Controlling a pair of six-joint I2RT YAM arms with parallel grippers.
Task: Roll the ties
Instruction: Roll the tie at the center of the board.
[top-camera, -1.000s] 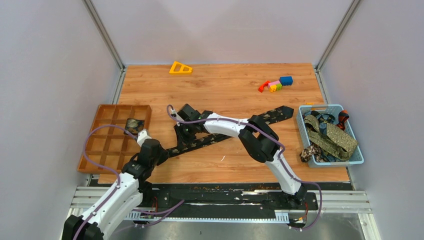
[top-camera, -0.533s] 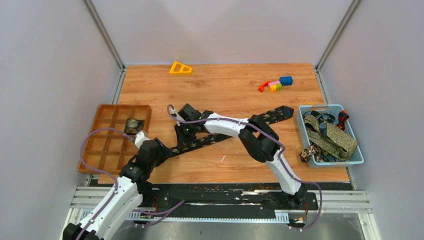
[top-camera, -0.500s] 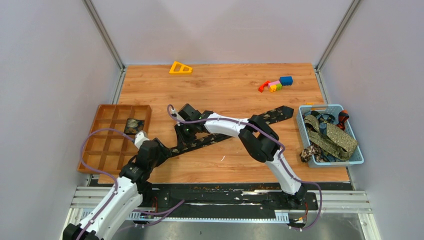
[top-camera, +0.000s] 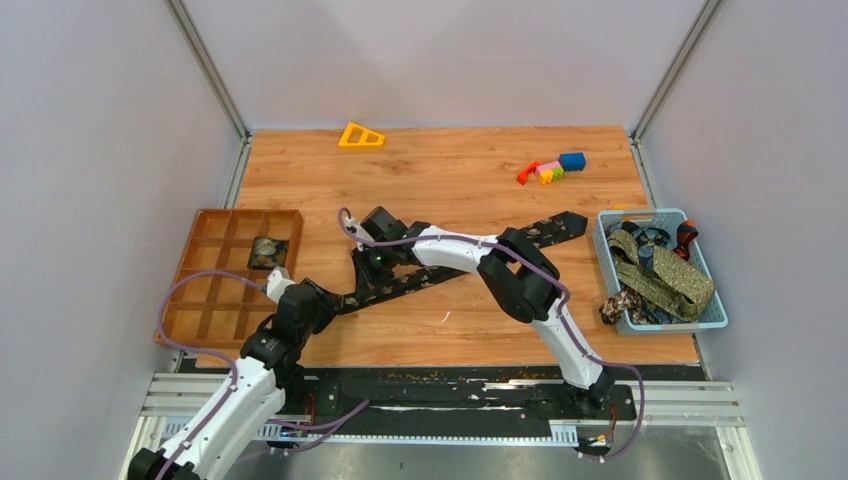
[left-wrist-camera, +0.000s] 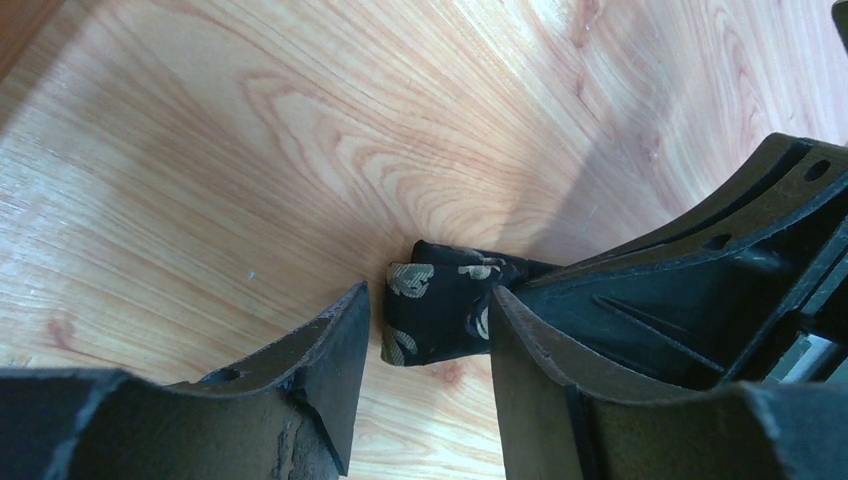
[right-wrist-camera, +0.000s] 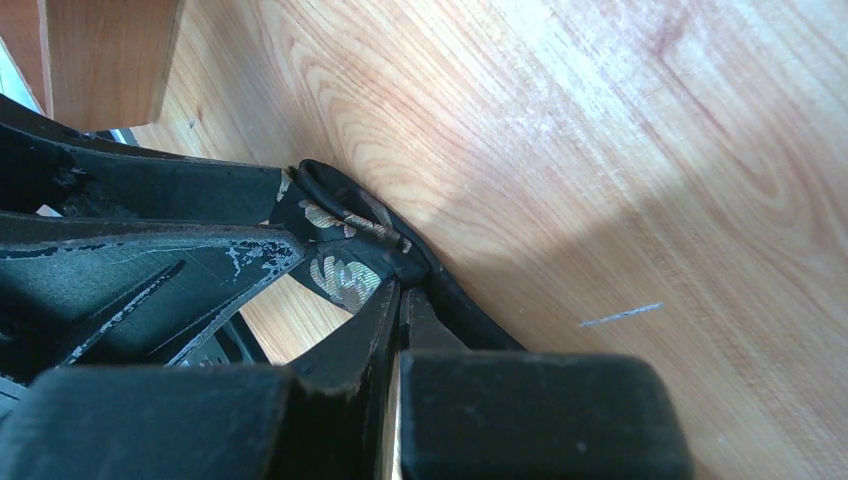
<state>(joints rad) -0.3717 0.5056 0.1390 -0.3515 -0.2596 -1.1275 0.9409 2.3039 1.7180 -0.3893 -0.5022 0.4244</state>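
A black tie (top-camera: 470, 258) with pale speckles lies diagonally across the wooden table. Its narrow end is folded into a small bundle (left-wrist-camera: 440, 310) near the left side. My left gripper (left-wrist-camera: 425, 305) stands open around that bundle; the right finger (left-wrist-camera: 520, 340) touches the fabric and the left finger (left-wrist-camera: 335, 340) is just clear of it. In the top view the left gripper (top-camera: 325, 300) sits at the tie's near-left end. My right gripper (right-wrist-camera: 400, 285) is shut on the tie (right-wrist-camera: 340, 270) a little further along, reaching over from the right (top-camera: 368, 270).
A brown compartment tray (top-camera: 200, 300) stands at the left with a rolled tie (top-camera: 265, 250) in one cell. A blue basket (top-camera: 715, 320) at the right holds several loose ties (top-camera: 660, 275). A yellow triangle (top-camera: 360, 135) and coloured blocks (top-camera: 550, 170) lie at the back.
My left gripper has let go of the folded end, opened, and drawn back slightly toward the near left. The right arm has stayed put on the tie.
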